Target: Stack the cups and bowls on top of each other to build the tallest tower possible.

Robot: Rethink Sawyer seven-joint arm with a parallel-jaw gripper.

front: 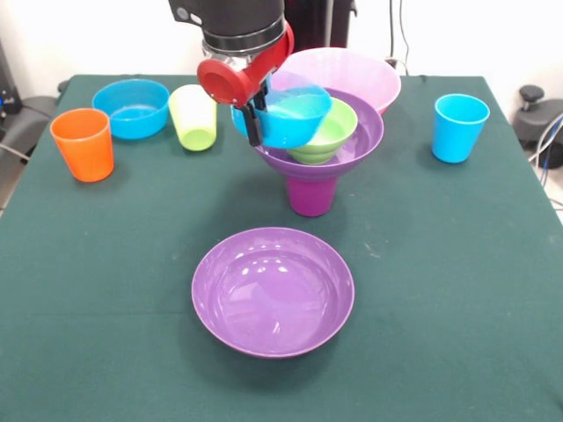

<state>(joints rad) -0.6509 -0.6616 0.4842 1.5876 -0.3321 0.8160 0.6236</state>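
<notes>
Spare purple bowl [273, 291] nearest; end effector [254, 119] pinching blue bowl [288, 114] rim; pink bowl [365, 75] behind.

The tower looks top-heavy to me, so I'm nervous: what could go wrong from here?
The tower rests on one narrow purple cup carrying a much wider purple bowl, so a sideways nudge might topple it. The gripper holds the small blue bowl tilted by its rim above the green bowl; released like this, it may land crooked or slide off.

The red and black arm [237, 35] is cut off at the top edge and hides part of the big glossy pink plastic bowl [361, 75].
</notes>
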